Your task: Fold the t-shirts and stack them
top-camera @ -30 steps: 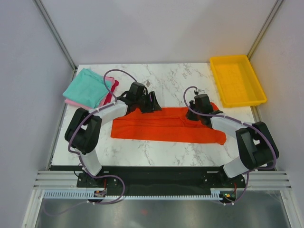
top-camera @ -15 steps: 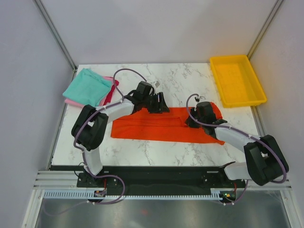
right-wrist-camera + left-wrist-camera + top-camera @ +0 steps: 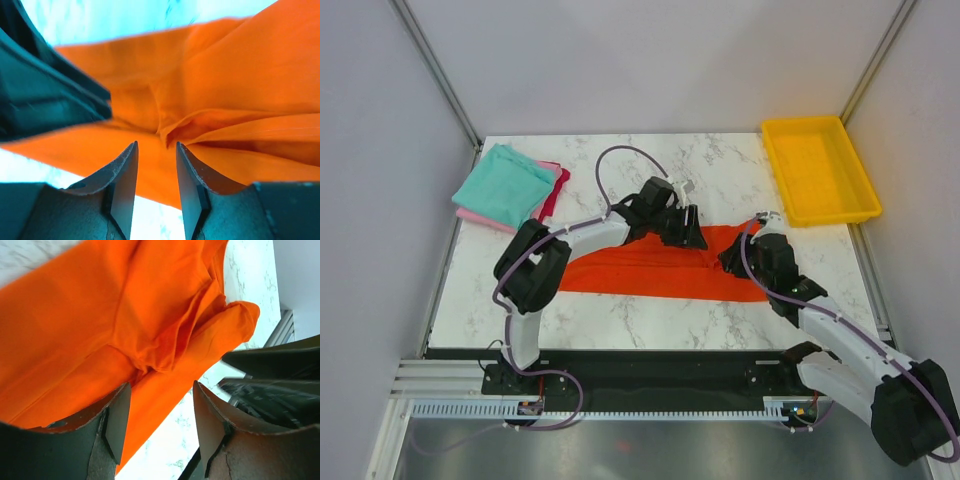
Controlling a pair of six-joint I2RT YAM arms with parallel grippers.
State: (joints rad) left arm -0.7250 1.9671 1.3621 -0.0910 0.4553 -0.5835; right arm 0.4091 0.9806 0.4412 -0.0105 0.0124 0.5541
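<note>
The orange-red t-shirt (image 3: 640, 272) lies as a long folded band across the middle of the table, with bunched folds near its right end. My left gripper (image 3: 692, 236) hovers over the band's far edge, right of centre, open and empty. In the left wrist view (image 3: 161, 412) the orange cloth (image 3: 100, 315) lies below the jaws. My right gripper (image 3: 730, 258) is close beside it over the band's right part, open and holding nothing. In the right wrist view (image 3: 155, 172) it faces a crease in the cloth (image 3: 260, 75). The teal t-shirt (image 3: 503, 185) lies folded on the pink t-shirt (image 3: 556, 188) at the far left.
A yellow plastic tray (image 3: 818, 170) stands at the far right corner. The two grippers are only a few centimetres apart. The right arm (image 3: 280, 385) shows in the left wrist view, and the left gripper (image 3: 45, 100) in the right wrist view. Grey walls enclose the table.
My left gripper has moved right along the shirt's far edge. My right gripper has moved less. The shirt's right end has drawn in and bunched.
</note>
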